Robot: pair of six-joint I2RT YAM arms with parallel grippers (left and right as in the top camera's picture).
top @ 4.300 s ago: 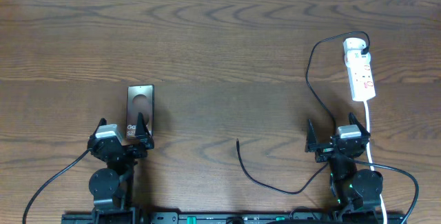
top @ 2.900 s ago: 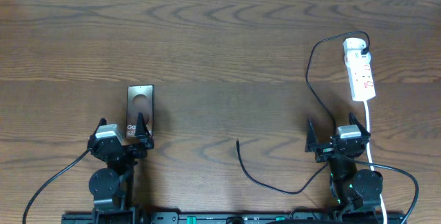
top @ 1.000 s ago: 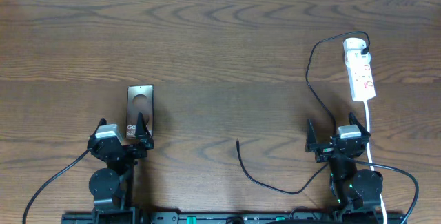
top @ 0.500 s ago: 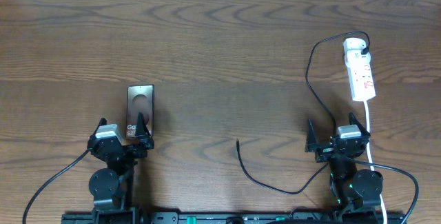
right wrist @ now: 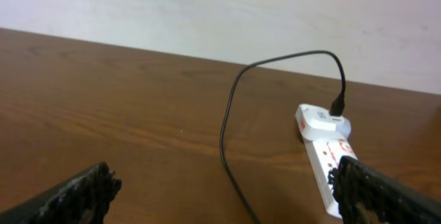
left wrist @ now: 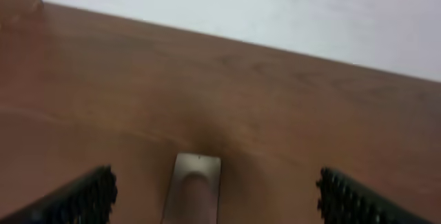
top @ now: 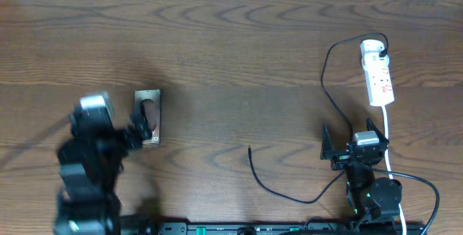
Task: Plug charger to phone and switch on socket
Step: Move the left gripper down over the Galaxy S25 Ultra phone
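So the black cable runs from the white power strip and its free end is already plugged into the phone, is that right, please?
Not quite: the cable does run from the power strip, but its free end lies loose on the table, well apart from the phone, not plugged in. The overhead view shows it.

Quick headcount on my worktop (top: pixel 231 47): one phone (top: pixel 155 112), one black charger cable (top: pixel 275 188), one white socket strip (top: pixel 379 79) trailing one white cord (top: pixel 388 130). Then my two arms, one left arm (top: pixel 90 155) and one right arm (top: pixel 365 170).
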